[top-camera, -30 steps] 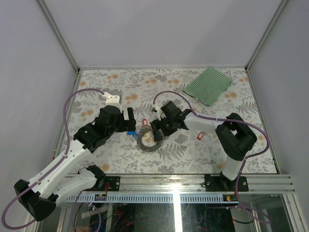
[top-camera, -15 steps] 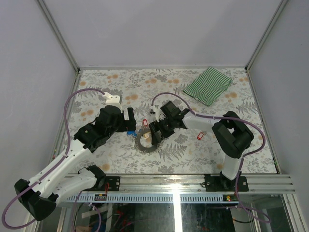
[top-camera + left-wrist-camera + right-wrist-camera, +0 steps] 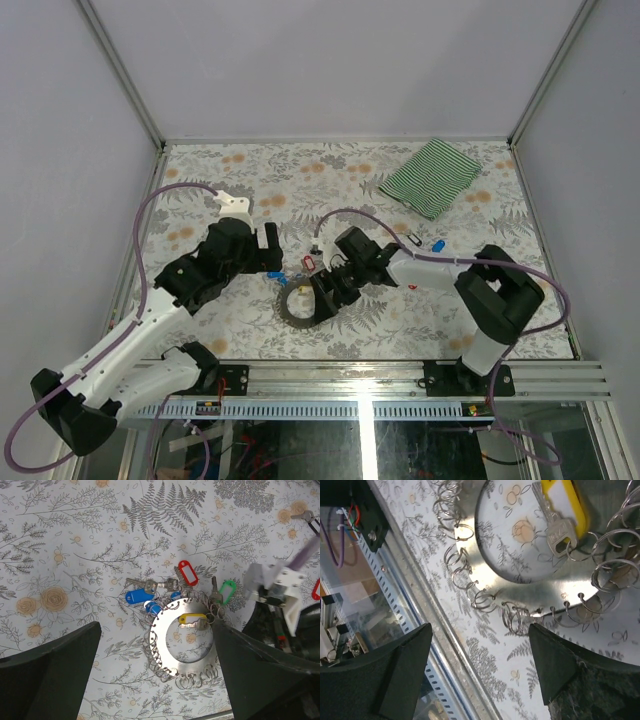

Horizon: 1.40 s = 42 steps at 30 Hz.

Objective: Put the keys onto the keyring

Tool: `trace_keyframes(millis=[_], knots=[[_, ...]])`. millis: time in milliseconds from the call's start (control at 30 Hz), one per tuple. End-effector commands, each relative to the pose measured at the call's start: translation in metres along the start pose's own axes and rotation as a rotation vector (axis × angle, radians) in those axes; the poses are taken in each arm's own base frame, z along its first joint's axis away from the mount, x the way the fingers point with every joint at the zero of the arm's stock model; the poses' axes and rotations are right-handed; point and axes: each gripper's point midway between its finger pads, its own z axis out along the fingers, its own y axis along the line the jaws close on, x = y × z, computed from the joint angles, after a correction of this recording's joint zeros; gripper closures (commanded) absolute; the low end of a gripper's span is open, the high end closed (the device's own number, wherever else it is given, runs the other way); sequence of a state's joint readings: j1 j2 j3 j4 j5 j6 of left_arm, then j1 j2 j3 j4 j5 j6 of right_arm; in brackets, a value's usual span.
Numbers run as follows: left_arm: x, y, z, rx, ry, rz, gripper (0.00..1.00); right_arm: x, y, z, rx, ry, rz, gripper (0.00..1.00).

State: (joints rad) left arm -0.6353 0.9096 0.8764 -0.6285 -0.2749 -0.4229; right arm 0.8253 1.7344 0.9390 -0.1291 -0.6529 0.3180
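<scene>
The keyring (image 3: 297,305) is a flat grey metal disc with a round hole, edged with small wire loops, and it lies on the flowered table. In the left wrist view, keys with red (image 3: 188,573), green (image 3: 227,589) and blue (image 3: 136,597) tags cluster at the keyring's (image 3: 165,650) far edge. A yellow-tagged key (image 3: 189,619) lies across its hole. My left gripper (image 3: 270,257) hovers open just left of the keys. My right gripper (image 3: 324,291) stands open over the keyring's right rim, and its wrist view shows the keyring (image 3: 540,592) and the yellow-tagged key (image 3: 565,505) close below.
A green-striped cloth (image 3: 432,175) lies at the back right. A blue-tagged key (image 3: 437,245) and another small key (image 3: 415,240) lie beyond the right forearm. The metal front rail (image 3: 395,595) runs close to the keyring's near side.
My right gripper has come nearer and to the left, down over the keyring's rim; the keyring has shifted slightly nearer. Two keys behind the right forearm now show. The left arm has barely moved.
</scene>
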Motion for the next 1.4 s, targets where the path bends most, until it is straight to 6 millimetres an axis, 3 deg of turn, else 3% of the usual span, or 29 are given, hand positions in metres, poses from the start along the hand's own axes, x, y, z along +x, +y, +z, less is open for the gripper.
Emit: trace_keyframes(millis=[0, 133, 233, 300, 467, 700, 967, 1167, 1367], knots=[[-0.004, -0.01, 0.003, 0.031, -0.009, -0.02, 0.01, -0.023, 0.015, -0.037, 0.078, -0.134, -0.106, 0.15], [0.0, -0.012, 0.008, 0.033, 0.01, -0.023, 0.01, -0.033, -0.028, -0.078, 0.438, -0.24, -0.1, 0.15], [0.002, -0.013, 0.01, 0.034, 0.021, -0.027, 0.01, -0.037, -0.039, -0.102, 0.55, -0.328, -0.101, 0.14], [0.0, -0.016, 0.01, 0.042, 0.022, -0.023, 0.02, -0.037, -0.042, -0.106, 0.567, -0.332, -0.109, 0.15], [-0.005, -0.014, 0.001, 0.04, 0.015, 0.003, 0.02, -0.036, -0.042, -0.101, 0.548, -0.31, -0.138, 0.27], [-0.01, -0.006, -0.013, 0.027, -0.007, 0.032, 0.03, -0.057, -0.013, -0.109, 0.408, -0.54, -0.173, 0.26], [-0.012, -0.003, -0.014, 0.02, -0.018, 0.063, 0.03, -0.047, -0.018, -0.087, 0.359, -0.526, 0.195, 0.47], [-0.007, -0.005, -0.013, 0.042, -0.011, 0.068, 0.03, -0.043, -0.037, -0.079, 0.346, -0.655, 0.467, 0.51], [-0.005, -0.007, -0.012, 0.055, -0.014, 0.073, 0.03, -0.035, -0.047, -0.066, 0.326, -0.661, 0.608, 0.53]])
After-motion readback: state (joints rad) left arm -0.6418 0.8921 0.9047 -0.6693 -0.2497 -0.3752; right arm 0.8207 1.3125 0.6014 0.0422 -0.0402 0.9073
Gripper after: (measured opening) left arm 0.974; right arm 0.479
